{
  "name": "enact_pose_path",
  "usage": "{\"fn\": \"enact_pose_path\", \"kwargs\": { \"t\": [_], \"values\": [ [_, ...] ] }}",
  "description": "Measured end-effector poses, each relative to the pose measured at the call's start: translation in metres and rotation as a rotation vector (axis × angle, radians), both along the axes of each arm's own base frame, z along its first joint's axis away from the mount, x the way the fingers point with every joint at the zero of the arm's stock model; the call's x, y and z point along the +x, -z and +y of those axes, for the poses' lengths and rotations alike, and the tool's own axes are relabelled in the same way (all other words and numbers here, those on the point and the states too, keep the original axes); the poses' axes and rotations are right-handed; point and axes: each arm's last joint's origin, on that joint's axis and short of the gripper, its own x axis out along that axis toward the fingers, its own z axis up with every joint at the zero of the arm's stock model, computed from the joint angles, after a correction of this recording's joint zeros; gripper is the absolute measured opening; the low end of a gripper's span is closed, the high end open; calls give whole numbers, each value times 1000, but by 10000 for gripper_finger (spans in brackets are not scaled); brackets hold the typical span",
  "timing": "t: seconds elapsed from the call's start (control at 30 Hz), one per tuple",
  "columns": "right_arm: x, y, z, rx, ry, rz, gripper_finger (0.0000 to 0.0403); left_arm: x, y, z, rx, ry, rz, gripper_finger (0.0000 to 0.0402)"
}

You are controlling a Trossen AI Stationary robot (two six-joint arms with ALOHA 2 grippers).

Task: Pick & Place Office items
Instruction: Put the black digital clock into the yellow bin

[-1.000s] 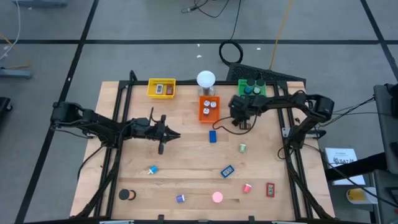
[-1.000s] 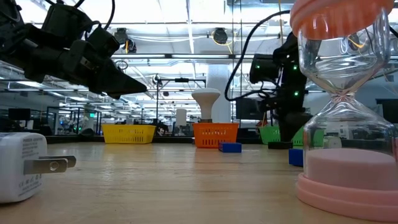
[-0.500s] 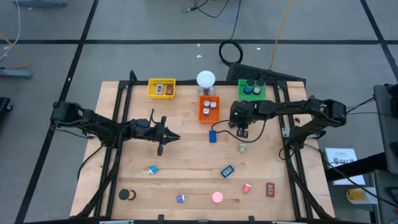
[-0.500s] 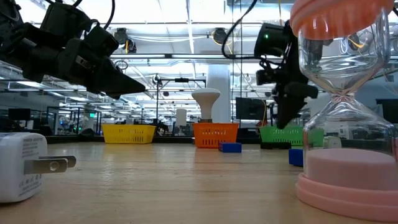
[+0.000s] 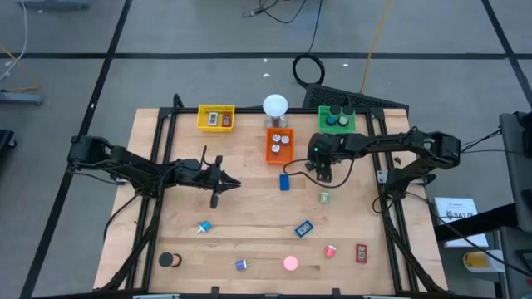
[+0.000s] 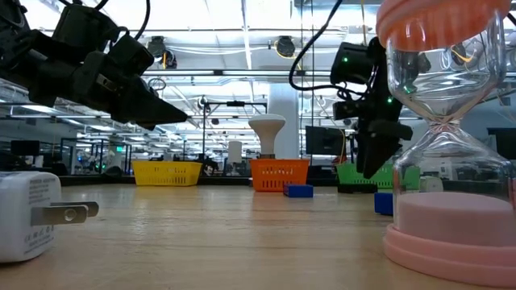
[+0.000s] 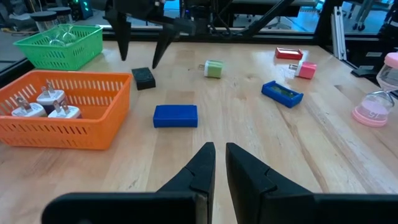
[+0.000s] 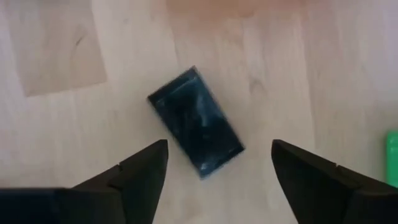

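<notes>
Since a second ago our right gripper (image 5: 322,172) has shifted only a little near the green tray (image 5: 336,120), and its jaws have spread wide. We now see it hanging straight above a small black block (image 8: 196,130), which lies flat on the wood between the fingers (image 8: 142,168), touched by neither. That block sits at about three o'clock from the orange tray (image 7: 93,127), with a blue block (image 5: 284,182) near it at eight o'clock. Our left gripper (image 7: 216,163) waits over the table's left half, jaws nearly together, holding nothing.
</notes>
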Motion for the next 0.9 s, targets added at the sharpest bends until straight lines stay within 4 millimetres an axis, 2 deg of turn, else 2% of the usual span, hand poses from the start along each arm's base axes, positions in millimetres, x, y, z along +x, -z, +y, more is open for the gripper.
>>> {"fn": "enact_pose_path", "kwargs": {
  "t": [0.13, 0.6, 0.9],
  "values": [
    [-2, 7, -2, 4, -30, -31, 283, 0, 0, 0, 0, 0, 1, 37],
    [-12, 22, -6, 63, -43, -40, 245, 0, 0, 0, 4, 1, 1, 37],
    [-13, 27, -5, 52, -45, -68, 189, 0, 0, 0, -1, 0, 2, 37]
  ]
}}
